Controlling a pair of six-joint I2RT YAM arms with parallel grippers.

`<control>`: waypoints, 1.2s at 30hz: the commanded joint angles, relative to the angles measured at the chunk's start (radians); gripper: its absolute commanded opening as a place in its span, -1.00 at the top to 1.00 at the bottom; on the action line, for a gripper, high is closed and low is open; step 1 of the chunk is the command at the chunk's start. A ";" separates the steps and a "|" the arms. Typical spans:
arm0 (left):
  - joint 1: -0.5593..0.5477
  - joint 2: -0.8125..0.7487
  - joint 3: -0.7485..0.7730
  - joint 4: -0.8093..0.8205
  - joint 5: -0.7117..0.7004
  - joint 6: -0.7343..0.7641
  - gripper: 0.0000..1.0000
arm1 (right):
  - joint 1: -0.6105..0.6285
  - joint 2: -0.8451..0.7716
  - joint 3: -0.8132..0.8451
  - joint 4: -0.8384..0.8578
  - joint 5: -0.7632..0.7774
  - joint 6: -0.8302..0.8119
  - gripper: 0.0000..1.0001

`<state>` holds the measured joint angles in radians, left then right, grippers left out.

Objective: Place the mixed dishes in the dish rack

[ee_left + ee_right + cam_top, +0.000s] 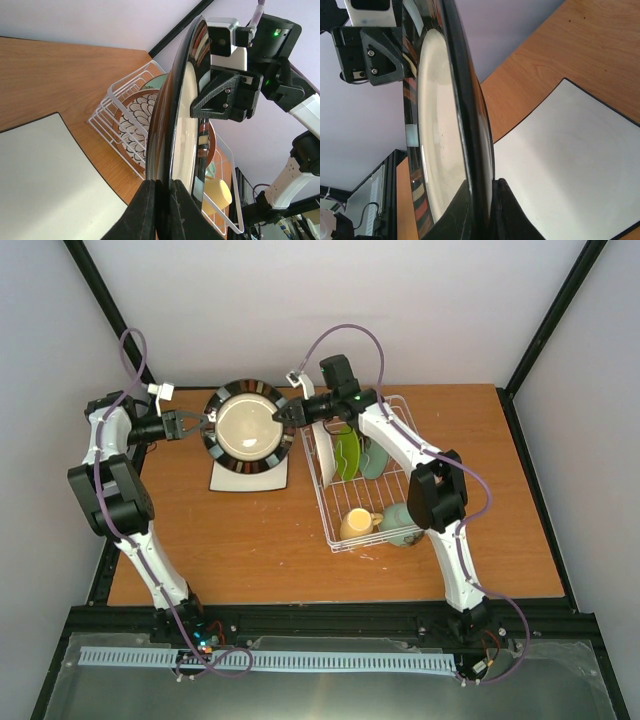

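The dark striped-rim plate (248,426) is held in the air between both grippers, above the square white plate (250,473) on the table. My left gripper (205,424) is shut on its left rim and my right gripper (290,412) is shut on its right rim. In the left wrist view the plate (182,115) stands edge-on in my gripper (164,200). In the right wrist view the plate (440,125) sits likewise in my gripper (482,210). The white wire dish rack (322,502) holds the petal-patterned plate (325,450), lime green plate (348,452), pale teal plate (375,458), yellow mug (357,523) and mint-green bowl (400,525).
The rack stands right of the held plate, under my right arm. The square white plate also shows in the left wrist view (40,180) and the right wrist view (570,160). Black frame posts and pale walls close in the table's back and sides.
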<state>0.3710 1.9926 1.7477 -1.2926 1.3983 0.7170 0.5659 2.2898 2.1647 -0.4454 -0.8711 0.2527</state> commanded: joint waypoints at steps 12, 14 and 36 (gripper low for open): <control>-0.033 0.010 0.116 -0.024 0.380 -0.059 -0.99 | 0.084 -0.137 -0.135 0.087 -0.183 -0.052 0.94; -0.030 0.003 0.140 -0.024 0.381 -0.068 -0.99 | 0.085 -0.149 -0.161 0.107 -0.173 -0.043 0.94; 0.027 -0.275 0.306 0.499 -0.062 -0.744 -0.99 | 0.080 -0.254 -0.155 0.576 -0.204 0.271 0.94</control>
<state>0.3969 1.9533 2.0708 -1.2499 1.5448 0.4870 0.6464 2.1517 1.9030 -0.1188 -0.9821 0.4042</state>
